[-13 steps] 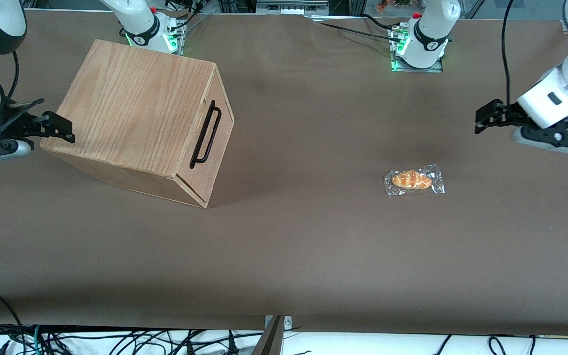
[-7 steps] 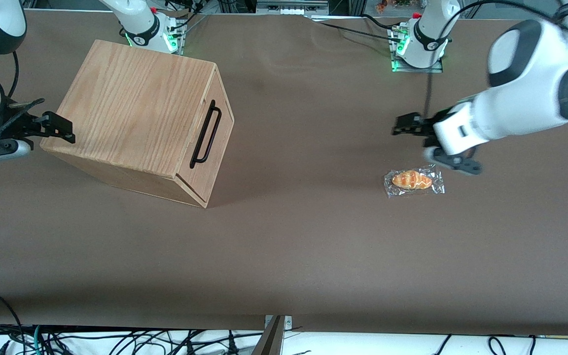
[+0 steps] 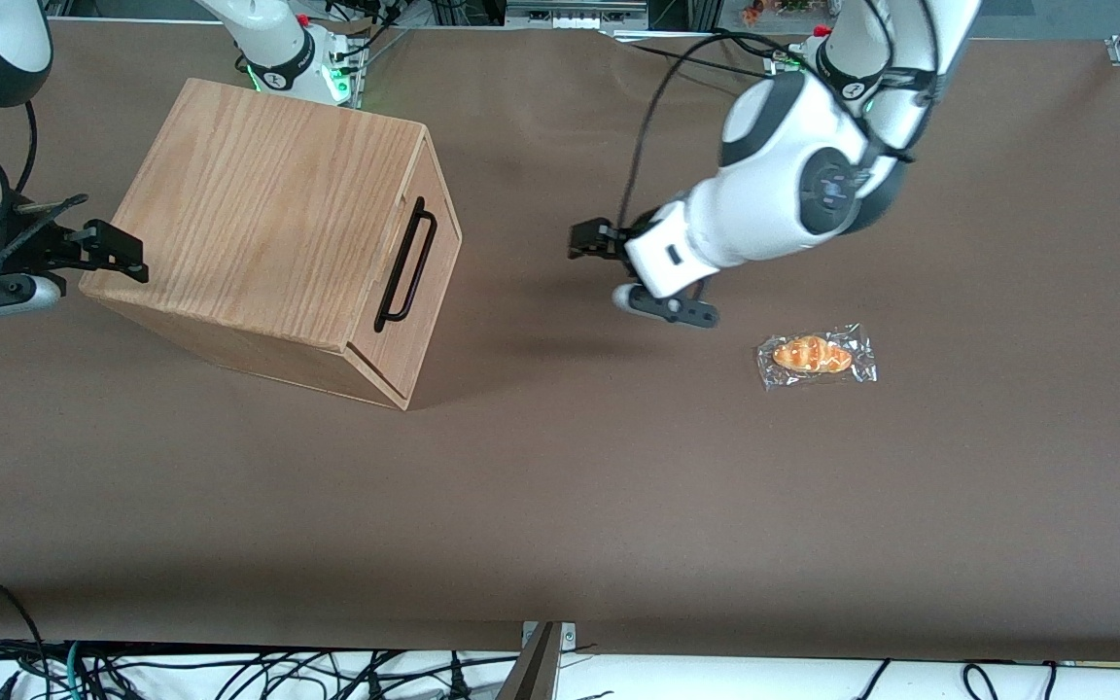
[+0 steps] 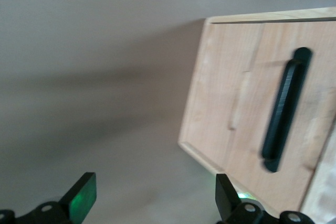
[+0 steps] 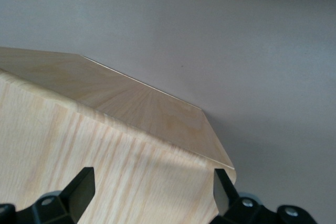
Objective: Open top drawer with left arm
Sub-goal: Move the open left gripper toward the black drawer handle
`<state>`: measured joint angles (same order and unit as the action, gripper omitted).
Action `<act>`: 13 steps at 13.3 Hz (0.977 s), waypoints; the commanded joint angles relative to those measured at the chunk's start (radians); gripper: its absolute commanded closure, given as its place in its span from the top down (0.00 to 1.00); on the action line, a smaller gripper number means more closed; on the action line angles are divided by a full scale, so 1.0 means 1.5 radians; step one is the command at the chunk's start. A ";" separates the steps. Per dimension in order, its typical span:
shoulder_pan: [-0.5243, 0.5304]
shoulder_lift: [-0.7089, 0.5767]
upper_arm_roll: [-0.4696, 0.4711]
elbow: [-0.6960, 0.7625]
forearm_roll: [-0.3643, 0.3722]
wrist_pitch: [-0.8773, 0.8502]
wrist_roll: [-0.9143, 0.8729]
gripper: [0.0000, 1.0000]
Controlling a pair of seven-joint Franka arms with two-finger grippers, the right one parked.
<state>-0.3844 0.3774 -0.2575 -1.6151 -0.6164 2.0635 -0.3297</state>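
The top drawer (image 3: 424, 267) is shut flush in the oak-grain wooden box (image 3: 268, 214), toward the parked arm's end of the table. Its long black bar handle (image 3: 405, 263) runs across the front panel; it also shows in the left wrist view (image 4: 285, 109) with the drawer front (image 4: 252, 114). The white left arm (image 3: 784, 194) reaches over the table's middle. Its black gripper (image 3: 587, 240) hangs above the brown table in front of the drawer, well apart from the handle. In the left wrist view the gripper (image 4: 156, 200) is open and empty, its fingers (image 4: 83, 195) wide apart.
A wrapped bread roll (image 3: 816, 355) lies on the brown table (image 3: 560, 486), toward the working arm's end and nearer the front camera than the gripper. Arm bases (image 3: 822, 97) stand at the table's back edge. Cables hang along the front edge.
The left arm has swept from the working arm's end of the table across its middle toward the drawer front, passing above the bread roll. The drawer and box have not moved.
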 commanded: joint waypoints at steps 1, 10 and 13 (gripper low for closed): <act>-0.052 0.033 0.008 0.026 -0.078 0.057 -0.016 1.00; -0.207 0.157 0.015 0.141 -0.041 0.186 -0.097 1.00; -0.220 0.184 0.015 0.144 0.009 0.217 -0.102 1.00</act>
<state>-0.6909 0.6066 -0.2495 -1.4520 -0.6403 2.3724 -0.4649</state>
